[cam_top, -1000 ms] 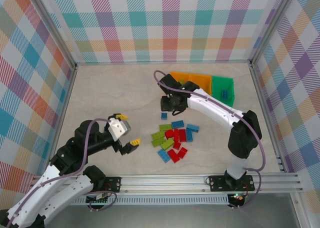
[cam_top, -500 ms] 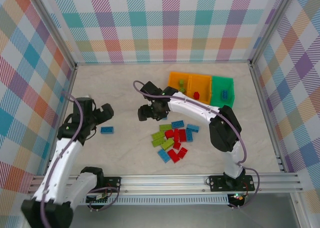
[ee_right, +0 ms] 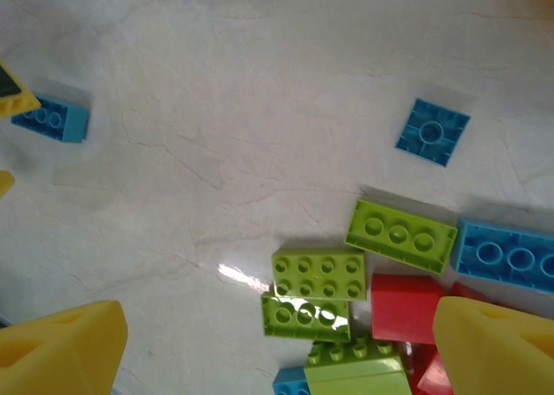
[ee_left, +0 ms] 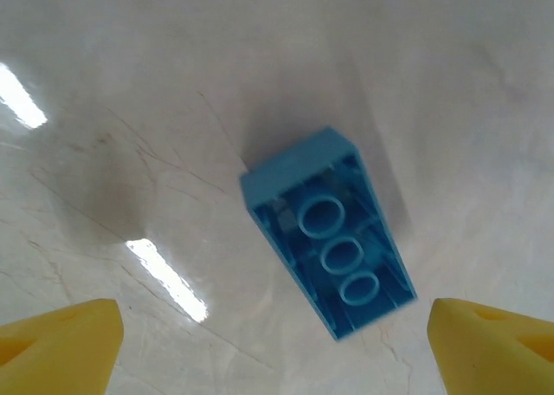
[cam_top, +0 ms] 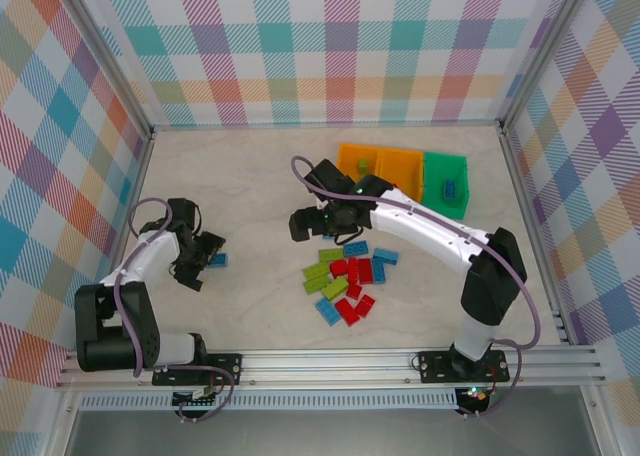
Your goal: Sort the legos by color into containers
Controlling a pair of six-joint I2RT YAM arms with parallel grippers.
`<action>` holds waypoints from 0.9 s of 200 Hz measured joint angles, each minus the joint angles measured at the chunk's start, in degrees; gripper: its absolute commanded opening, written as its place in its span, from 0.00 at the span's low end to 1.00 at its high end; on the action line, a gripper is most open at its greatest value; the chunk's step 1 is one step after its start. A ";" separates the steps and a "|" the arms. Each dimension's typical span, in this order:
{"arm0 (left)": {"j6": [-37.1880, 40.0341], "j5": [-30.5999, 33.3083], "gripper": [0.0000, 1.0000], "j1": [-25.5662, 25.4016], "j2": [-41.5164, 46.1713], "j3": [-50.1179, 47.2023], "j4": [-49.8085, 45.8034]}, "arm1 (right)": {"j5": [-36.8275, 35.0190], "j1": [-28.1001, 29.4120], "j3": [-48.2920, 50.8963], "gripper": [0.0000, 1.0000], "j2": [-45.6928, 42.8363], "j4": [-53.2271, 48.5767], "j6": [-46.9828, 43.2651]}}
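Stooped with left claw (ee_left: 273, 313) agape over a blue brick (ee_left: 327, 230) left of the lego pile (cam_top: 347, 278), right claw (ee_right: 279, 313) agape beside that pile

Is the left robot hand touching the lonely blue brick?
Apart. The left wrist view shows the blue brick lying between the left gripper's open yellow fingers, with bare table on both sides.

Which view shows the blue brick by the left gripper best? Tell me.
Left wrist: the blue brick is large, centred, underside up, tubes clear. Top view: a small patch by the left gripper. Right wrist: small, at the left edge.
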State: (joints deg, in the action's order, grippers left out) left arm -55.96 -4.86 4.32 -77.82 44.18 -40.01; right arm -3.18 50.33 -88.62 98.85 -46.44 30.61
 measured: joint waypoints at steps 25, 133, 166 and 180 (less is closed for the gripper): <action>-1.57 1.42 0.87 0.00 -2.29 0.26 1.64 | -0.52 0.00 2.45 0.93 -1.49 0.07 0.00; 0.26 -3.45 0.40 -0.35 -5.97 -1.25 9.14 | -1.86 0.00 6.19 0.96 -9.35 0.52 1.44; 1.88 -5.81 0.40 -14.82 -2.67 4.26 12.50 | -5.68 -0.50 10.32 0.97 -15.76 0.81 3.19; 2.99 -5.38 0.39 -24.15 -3.58 11.82 13.84 | -7.37 -1.53 13.25 0.98 -19.52 0.94 4.42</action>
State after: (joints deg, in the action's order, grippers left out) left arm -52.97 -10.24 -19.84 -81.41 56.01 -26.17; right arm -10.55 48.80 -75.37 79.33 -45.50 35.03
